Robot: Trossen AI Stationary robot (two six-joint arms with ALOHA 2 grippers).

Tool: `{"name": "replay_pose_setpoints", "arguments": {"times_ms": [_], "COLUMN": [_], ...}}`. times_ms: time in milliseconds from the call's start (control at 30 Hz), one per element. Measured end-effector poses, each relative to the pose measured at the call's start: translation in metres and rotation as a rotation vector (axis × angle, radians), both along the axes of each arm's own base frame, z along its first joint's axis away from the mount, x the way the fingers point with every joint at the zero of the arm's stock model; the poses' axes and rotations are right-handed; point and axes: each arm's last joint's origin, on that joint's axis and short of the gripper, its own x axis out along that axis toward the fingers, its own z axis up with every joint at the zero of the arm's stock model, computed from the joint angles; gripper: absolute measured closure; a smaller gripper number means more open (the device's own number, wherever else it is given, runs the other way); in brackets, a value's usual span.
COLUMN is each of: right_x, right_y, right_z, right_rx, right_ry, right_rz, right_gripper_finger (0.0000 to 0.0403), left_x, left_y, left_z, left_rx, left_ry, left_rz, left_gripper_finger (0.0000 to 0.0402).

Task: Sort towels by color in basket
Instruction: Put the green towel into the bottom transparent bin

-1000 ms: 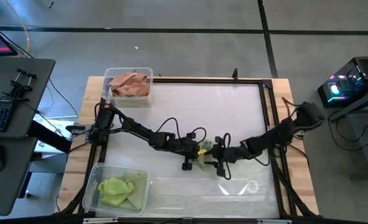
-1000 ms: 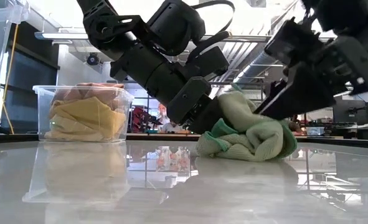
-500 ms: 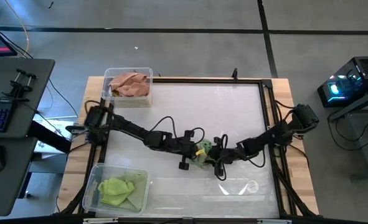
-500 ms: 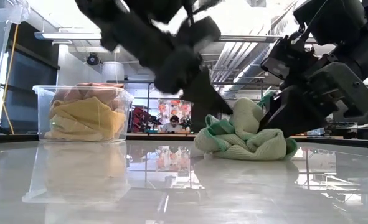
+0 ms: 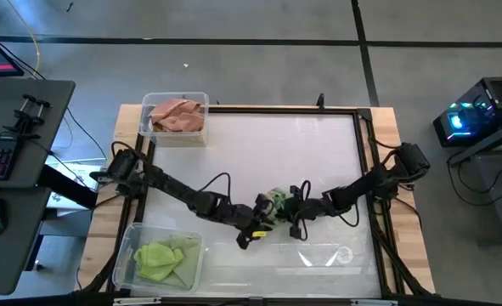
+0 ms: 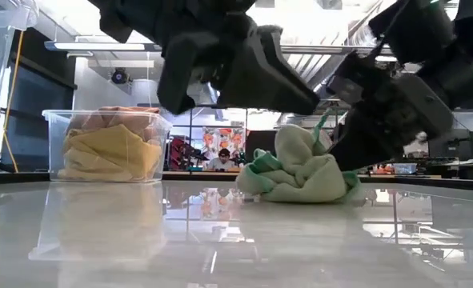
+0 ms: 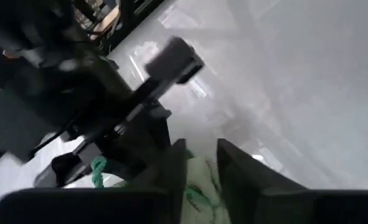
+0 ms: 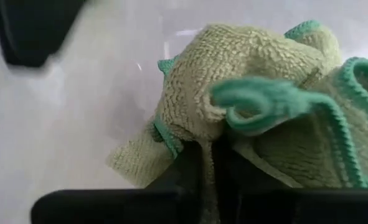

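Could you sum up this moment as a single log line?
right gripper: shut on pale green cloth towel | left gripper: slightly open beside it | clear plastic bins: green, pink towels

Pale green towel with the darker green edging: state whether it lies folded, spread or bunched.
Bunched. The pale green towel with darker green edging sits on the white table as a crumpled heap, its edging looping through the folds.

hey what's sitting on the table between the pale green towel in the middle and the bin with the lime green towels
In the high view, only the left gripper and its arm lie between the pale green towel and the lime-towel bin; the tabletop there is otherwise bare.
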Motion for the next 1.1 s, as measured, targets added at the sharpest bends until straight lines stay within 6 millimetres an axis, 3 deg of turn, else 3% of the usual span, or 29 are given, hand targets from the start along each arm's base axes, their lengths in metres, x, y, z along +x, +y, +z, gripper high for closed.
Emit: {"name": "replay_pose_setpoints", "arguments": {"times_ms": [267,500,633,833,967,1100], "right_x": [0.010,0.012,0.012,0.011,0.005,-0.009], "right_y": [-0.024,-0.033,-0.034,-0.033,-0.028,-0.019], "right_z": [0.003,0.003,0.003,0.013,0.037,0.064], "right_rx": [0.300,0.318,0.296,0.310,0.340,0.277], "right_ry": [0.008,0.005,0.005,-0.008,-0.048,-0.098], "right_rz": [-0.052,-0.105,-0.092,-0.015,0.046,0.099], "right_gripper_finger": [0.0390,0.0393,0.0379,0.0322,0.0304,0.0304], "left_x": [0.007,0.010,0.011,0.010,0.009,0.008], "left_y": [0.015,0.035,0.039,0.041,0.041,0.041], "left_z": [-0.024,-0.046,-0.052,-0.057,-0.061,-0.062], "left_rx": [0.036,-0.054,-0.124,-0.195,-0.211,-0.211], "left_ry": [0.059,0.134,0.151,0.169,0.198,0.207], "left_rz": [0.072,0.290,0.368,0.431,0.452,0.452], "left_gripper_finger": [0.0204,0.0164,0.0163,0.0177,0.0222,0.0298]}}
